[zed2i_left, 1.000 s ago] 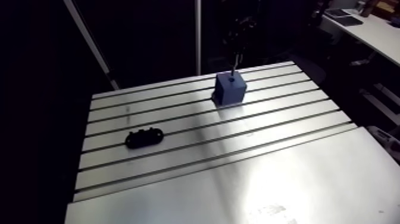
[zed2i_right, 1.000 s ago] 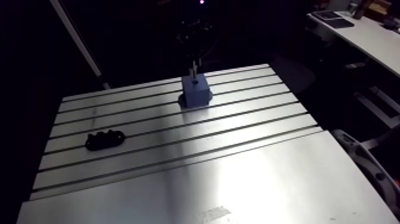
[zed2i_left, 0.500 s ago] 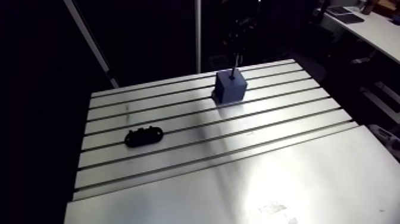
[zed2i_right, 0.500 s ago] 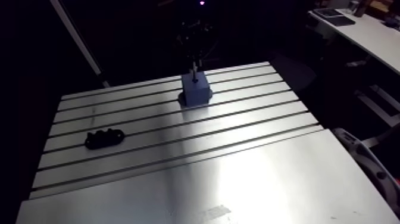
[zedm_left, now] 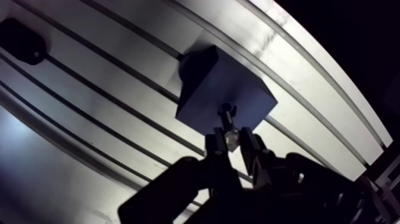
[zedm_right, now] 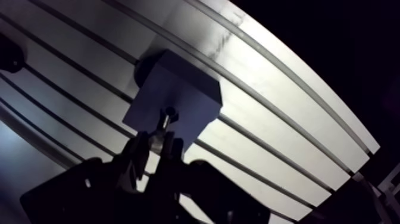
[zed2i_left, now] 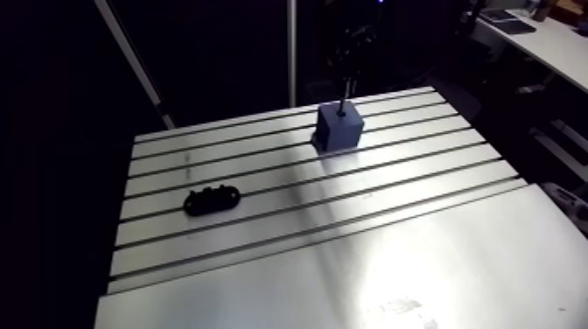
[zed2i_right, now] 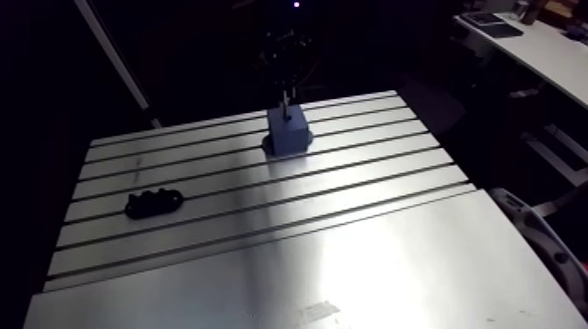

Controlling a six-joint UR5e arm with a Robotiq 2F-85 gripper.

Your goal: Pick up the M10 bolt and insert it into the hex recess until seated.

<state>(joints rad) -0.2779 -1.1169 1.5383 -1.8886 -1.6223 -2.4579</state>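
In the wrist view, the end effector (zedm_left: 233,142) is squeezing the bolt (zedm_left: 226,123) between its two fingers (zedm_left: 215,152). The bolt's tip is poking at a dark hole (zedm_left: 227,109) in the top of the blue block (zedm_left: 202,89) (how deep, I cannot tell). In the arm view, the block is sitting on the far part of the bench (zed2i_left: 350,254), and a black part (zed2i_left: 212,201) is lying well apart from it.
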